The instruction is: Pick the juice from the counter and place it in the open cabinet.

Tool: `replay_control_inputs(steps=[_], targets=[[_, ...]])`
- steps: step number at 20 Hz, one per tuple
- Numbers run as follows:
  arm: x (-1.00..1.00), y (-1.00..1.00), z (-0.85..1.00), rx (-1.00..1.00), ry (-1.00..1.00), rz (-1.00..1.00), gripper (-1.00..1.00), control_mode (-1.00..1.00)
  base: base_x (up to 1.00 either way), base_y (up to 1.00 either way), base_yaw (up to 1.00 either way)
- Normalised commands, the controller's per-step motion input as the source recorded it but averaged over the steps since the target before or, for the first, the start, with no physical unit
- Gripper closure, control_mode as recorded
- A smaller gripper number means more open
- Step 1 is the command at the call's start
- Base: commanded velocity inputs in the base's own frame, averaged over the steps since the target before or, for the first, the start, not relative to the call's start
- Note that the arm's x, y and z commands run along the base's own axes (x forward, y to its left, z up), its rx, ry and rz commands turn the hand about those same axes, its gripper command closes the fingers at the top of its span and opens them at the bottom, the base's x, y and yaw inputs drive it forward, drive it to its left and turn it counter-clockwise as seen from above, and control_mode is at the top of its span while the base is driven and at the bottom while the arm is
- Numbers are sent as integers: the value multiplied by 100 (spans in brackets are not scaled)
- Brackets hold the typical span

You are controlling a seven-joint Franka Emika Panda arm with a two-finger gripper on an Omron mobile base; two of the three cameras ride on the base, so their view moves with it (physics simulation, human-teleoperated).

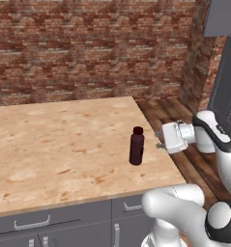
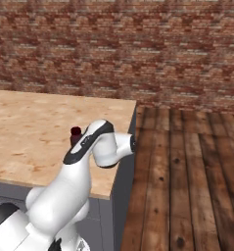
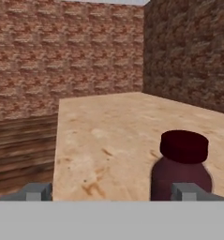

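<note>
The juice (image 1: 136, 145), a small dark maroon bottle with a dark cap, stands upright on the wood-grain counter (image 1: 64, 140) near its right edge. My gripper (image 1: 160, 144) hovers level with the bottle, just to its right and apart from it. In the hand view the gripper (image 3: 111, 192) is open, and the juice (image 3: 181, 164) stands close ahead, in line with the right fingertip (image 3: 186, 191) rather than centred in the gap. From the right base view the juice cap (image 2: 76, 132) and upper body peek out behind my arm. A dark grey panelled door of the cabinet (image 1: 226, 82) stands at the far right; its shelves are out of view.
A brick wall (image 1: 88, 48) backs the counter. Wooden plank floor (image 2: 187, 166) lies beyond the counter's right edge. Grey drawer fronts with silver handles (image 1: 32, 224) run under the front edge. Broad bare counter top extends left of the bottle.
</note>
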Motion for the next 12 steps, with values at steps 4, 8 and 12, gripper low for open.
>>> replay_control_inputs(steps=[4, 8, 12], targets=[[20, 0, -27, 0, 0, 0, -100, -100, 0, 0, 0], [22, 0, -25, 0, 0, 0, -100, -100, 0, 0, 0], [23, 0, -24, 0, 1, 0, -100, -100, 0, 0, 0]])
